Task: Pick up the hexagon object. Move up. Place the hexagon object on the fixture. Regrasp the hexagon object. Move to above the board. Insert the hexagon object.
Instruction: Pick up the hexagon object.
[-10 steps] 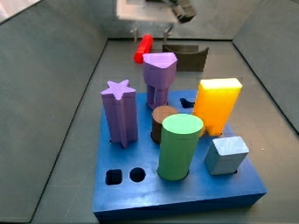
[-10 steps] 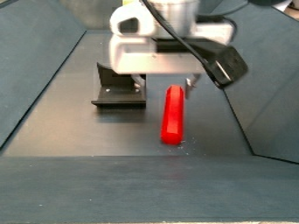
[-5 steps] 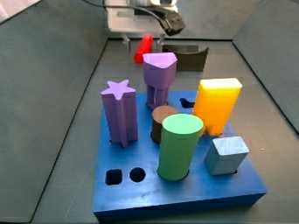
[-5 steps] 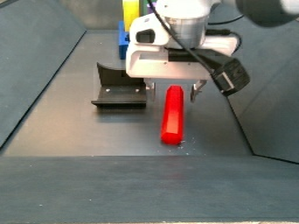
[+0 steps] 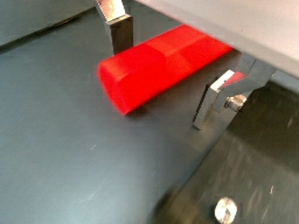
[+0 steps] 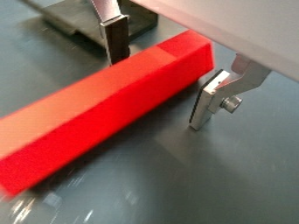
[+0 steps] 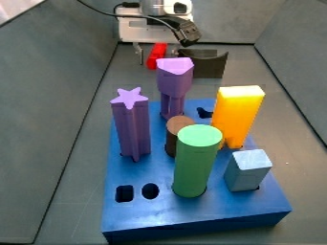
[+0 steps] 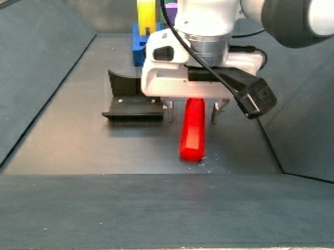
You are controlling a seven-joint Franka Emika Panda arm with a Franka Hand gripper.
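Nearest in both wrist views are my own fingers, flat silver plates standing apart on either side of the hexagon object. The gripper straddles the red prism near one end; my jaws are spread wider than the piece, with a gap showing on at least one flank, so I hold nothing yet. I judge this straddling pose is chosen so that closing will pinch the prism across its flat sides.

The hexagon object lies flat on the dark floor, its long axis running out from under my gripper toward the camera in a side view. Lying down, it offers its long flanks to my pads, which I take as the reason for approaching from above.

Just beside the piece, near my wrist, stands the fixture, a dark bracket on a base plate; its closeness suits the later set-down and regrasp.

In a side view the order reverses: the board is nearest, bearing the purple star peg, green cylinder and orange-yellow block; my gripper and the hexagon object are behind, well apart from it.
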